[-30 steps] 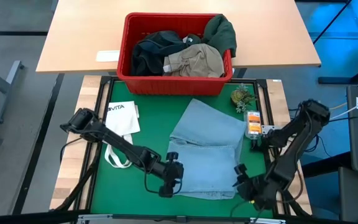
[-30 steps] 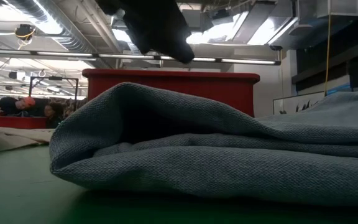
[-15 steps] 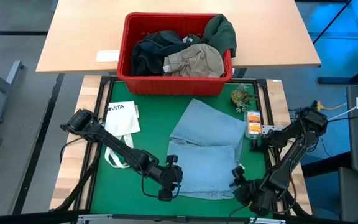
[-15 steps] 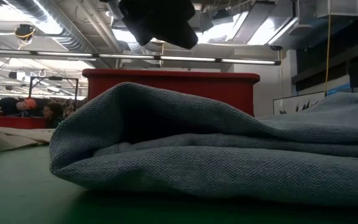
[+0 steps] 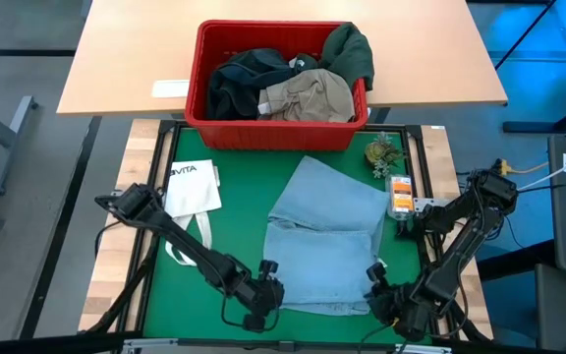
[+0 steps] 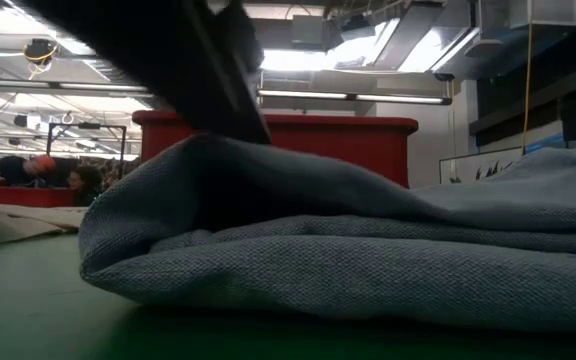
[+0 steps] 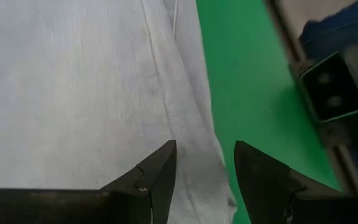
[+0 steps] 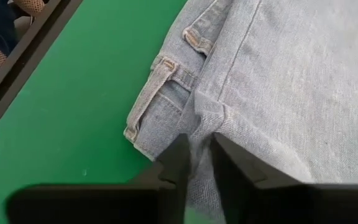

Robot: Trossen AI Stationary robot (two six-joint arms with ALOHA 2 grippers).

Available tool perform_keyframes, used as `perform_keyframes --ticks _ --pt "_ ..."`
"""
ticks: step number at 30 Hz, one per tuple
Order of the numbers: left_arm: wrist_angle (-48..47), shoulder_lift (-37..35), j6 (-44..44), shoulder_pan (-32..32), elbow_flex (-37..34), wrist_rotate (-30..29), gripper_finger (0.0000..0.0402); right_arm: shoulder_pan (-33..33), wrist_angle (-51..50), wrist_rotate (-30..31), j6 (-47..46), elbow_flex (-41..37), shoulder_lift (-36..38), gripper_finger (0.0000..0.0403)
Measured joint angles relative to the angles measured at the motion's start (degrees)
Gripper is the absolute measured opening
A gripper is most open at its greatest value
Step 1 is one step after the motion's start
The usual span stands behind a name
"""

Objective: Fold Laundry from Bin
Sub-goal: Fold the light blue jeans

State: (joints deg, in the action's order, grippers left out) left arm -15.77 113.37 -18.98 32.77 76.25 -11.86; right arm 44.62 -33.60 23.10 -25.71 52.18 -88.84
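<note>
Pale wooden table [image 5: 126, 59] on grey floor [image 5: 18, 147]; bright ceiling strip lights [image 6: 318, 60], exposed ducts overhead.

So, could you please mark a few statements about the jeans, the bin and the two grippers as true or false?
1. The jeans lie on the green mat. True.
2. The red bin is empty. False: dark and khaki garments are piled in it.
3. The right gripper pinches the jeans' edge near a belt loop. True.
4. The left gripper is shut on the tote bag. False: its fingers stand open over the jeans' edge.
5. The tote bag lies on top of the jeans. False: it lies apart, on the mat's left side.
</note>
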Motion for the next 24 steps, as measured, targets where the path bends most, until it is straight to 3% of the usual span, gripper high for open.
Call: perform_keyframes --ticks 5,9,17,24 --pt "-0.3 1.6 0.1 -0.1 0.0 -1.7 0.0154 0.0 0.2 -2.3 -1.2 0.0 0.0 0.0006" --pt "-2.6 1.7 -0.2 -0.1 0.0 -4.1 0.0124 0.0 0.5 -3.2 -3.9 0.4 0.0 0.0013" --pt "-3.3 1.7 -1.8 -0.2 0.0 -4.9 0.0013 0.0 0.4 -3.2 -4.1 2.8 0.0 0.0005" --pt "-4.8 -1.1 -1.9 -0.2 0.0 -3.8 0.0008 0.0 0.6 -5.0 -4.9 6.3 0.0 0.0003"
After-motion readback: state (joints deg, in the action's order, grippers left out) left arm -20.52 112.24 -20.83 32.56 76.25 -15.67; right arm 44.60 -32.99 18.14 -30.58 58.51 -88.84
